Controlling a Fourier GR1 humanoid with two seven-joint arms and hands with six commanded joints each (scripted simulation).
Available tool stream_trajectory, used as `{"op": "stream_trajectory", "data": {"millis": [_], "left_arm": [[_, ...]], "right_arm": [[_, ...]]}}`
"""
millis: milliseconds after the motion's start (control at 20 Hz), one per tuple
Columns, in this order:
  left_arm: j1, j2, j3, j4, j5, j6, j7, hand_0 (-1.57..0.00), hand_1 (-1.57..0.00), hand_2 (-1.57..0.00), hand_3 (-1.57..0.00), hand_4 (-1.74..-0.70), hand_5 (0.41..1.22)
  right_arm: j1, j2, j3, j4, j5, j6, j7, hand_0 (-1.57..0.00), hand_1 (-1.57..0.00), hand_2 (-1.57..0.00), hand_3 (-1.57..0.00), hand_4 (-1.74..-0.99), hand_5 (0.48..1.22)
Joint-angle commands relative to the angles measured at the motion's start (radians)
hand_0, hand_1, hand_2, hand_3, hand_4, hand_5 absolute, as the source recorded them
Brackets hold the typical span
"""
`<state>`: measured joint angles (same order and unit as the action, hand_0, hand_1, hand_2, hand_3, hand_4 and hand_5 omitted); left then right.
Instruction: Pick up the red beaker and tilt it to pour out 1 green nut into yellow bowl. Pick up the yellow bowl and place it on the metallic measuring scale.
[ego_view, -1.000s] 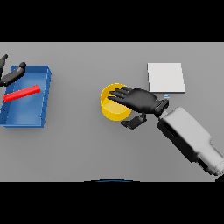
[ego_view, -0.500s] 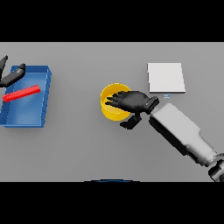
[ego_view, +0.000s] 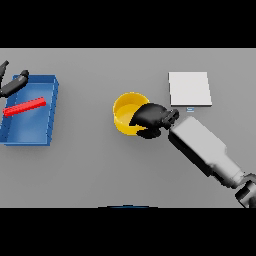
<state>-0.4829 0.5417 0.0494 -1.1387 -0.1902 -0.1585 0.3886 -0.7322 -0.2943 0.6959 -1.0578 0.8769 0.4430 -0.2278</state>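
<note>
The yellow bowl (ego_view: 125, 111) stands on the grey table near the middle. My right hand (ego_view: 150, 118) is at its right rim, fingers curled over the rim and thumb below, gripping the bowl. The metallic measuring scale (ego_view: 189, 88) is a flat pale square to the right and behind the bowl. A red beaker (ego_view: 25, 107) lies on its side in the blue tray (ego_view: 45, 129) at the left. My left hand (ego_view: 12, 85) shows at the left edge by the tray's far corner, fingers spread. I see no green nut.
The blue tray takes up the left side of the table. My right forearm (ego_view: 205, 151) stretches from the lower right toward the bowl.
My right hand has moved a little to the left at the bowl, from reaching over it to closing on its right rim. The bowl has shifted slightly to the back left.
</note>
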Motion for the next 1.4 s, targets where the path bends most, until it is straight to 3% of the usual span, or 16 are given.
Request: {"op": "stream_trajectory", "data": {"millis": [0,150,400,750,850,1050,1150,1350], "left_arm": [[0.009,0.007,0.004,-0.008,0.003,-0.002,-0.005,0.00,0.00,0.00,0.00,-0.79,0.707],[-0.001,0.003,-0.005,-0.018,-0.004,0.000,0.015,0.00,0.00,0.00,0.00,-0.78,0.711],[-0.005,-0.001,0.000,-0.003,0.005,-0.007,0.019,0.00,0.00,0.00,0.00,-0.79,0.704],[-0.014,0.006,-0.002,-0.011,0.003,-0.011,0.015,0.00,0.00,0.00,0.00,-0.78,0.702],[-0.002,0.002,0.001,-0.018,0.015,-0.016,0.007,0.00,0.00,0.00,0.00,-0.78,0.702],[0.001,-0.002,0.005,-0.024,0.019,-0.007,0.017,0.00,0.00,0.00,0.00,-0.80,0.704],[-0.008,0.002,0.009,-0.025,0.026,-0.014,0.026,0.00,0.00,0.00,0.00,-0.81,0.703],[-0.004,0.002,0.020,-0.046,0.044,-0.016,0.054,0.00,0.00,0.00,0.00,-0.83,0.728]], "right_arm": [[0.003,-0.005,0.007,0.005,0.002,-0.010,-0.024,-1.11,-1.09,-1.07,-0.88,-1.578,1.113],[0.003,-0.010,0.005,-0.012,-0.019,0.031,-0.013,-1.34,-1.33,-1.25,-1.07,-1.658,1.166],[0.004,-0.027,-0.002,-0.054,-0.035,0.052,0.004,-1.49,-1.49,-1.36,-1.20,-1.714,1.203],[-0.009,-0.097,-0.061,-0.183,-0.089,0.149,0.078,-1.55,-1.55,-1.49,-1.15,-1.735,1.217],[-0.003,-0.118,-0.073,-0.216,-0.088,0.152,0.112,-1.56,-1.56,-1.43,-1.22,-1.737,1.219],[0.031,-0.153,-0.081,-0.285,-0.092,0.155,0.138,-1.57,-1.57,-1.51,-1.18,-1.739,1.219],[0.026,-0.180,-0.116,-0.291,-0.102,0.161,0.166,-1.53,-1.57,-1.52,-1.18,-1.740,1.220],[-0.012,-0.224,-0.167,-0.244,-0.100,0.098,0.147,-1.55,-1.57,-1.52,-1.17,-1.741,1.220]]}}
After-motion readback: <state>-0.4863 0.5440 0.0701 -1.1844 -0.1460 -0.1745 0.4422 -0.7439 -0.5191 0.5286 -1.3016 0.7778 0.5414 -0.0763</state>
